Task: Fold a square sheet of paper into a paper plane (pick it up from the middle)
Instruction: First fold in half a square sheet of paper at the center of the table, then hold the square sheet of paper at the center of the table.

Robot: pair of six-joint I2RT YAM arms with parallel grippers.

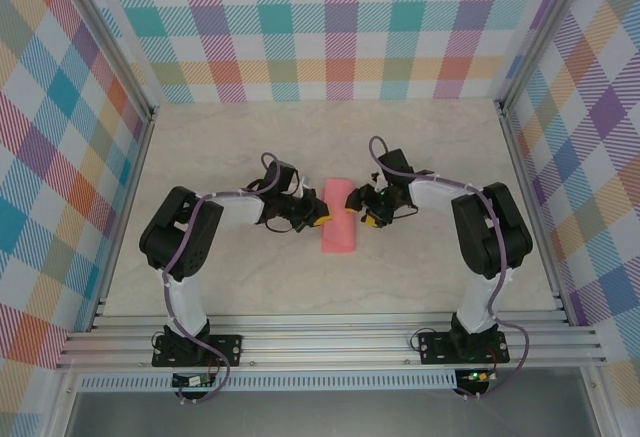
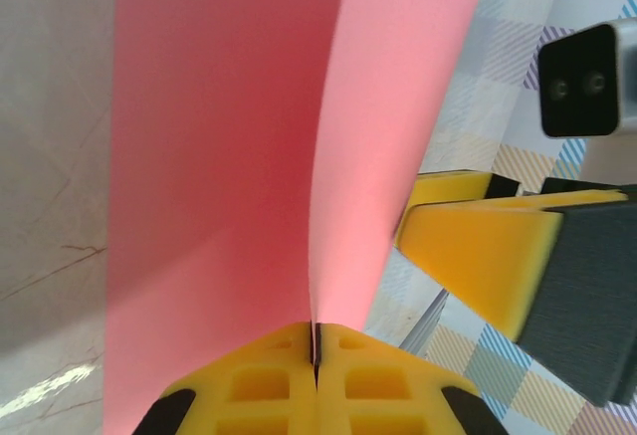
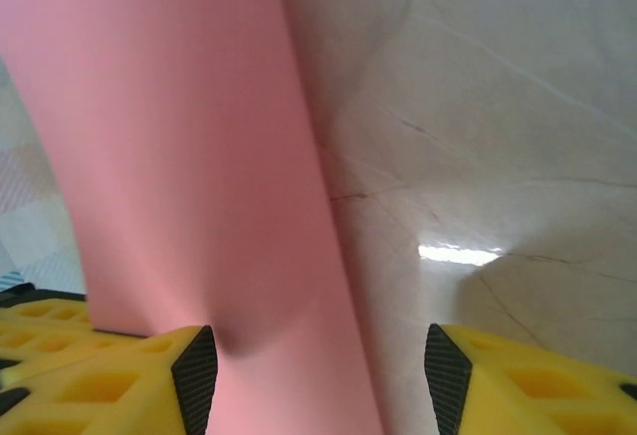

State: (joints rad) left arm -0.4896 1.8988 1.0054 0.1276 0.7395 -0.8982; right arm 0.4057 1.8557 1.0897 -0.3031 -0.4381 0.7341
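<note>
Working from the near edge inward, my left hand (image 2: 316,355) is clenched on the square sheet of paper (image 1: 338,219), its pads pressed flat together with the pink edge pinched between them. From that pinch the sheet rises and curves over itself, one layer arching above the other. My right hand (image 3: 317,365) is released: its fingers (image 3: 109,375) stand apart with the opposite side of the sheet running between them. One pad is against the paper and the other is over bare desk (image 1: 250,147), so it grips nothing.

The sheet lies at the middle of the desk, between the two hands and well away from every edge. From above it shows as a narrow pink strip.

I judge this to be the first fold, one half carried over the other. The next move calls for the right hand to pinch its side without dragging it. Then the edges need lining up and the curve pressing into a crease. I cannot tell whether those edges already meet.
</note>
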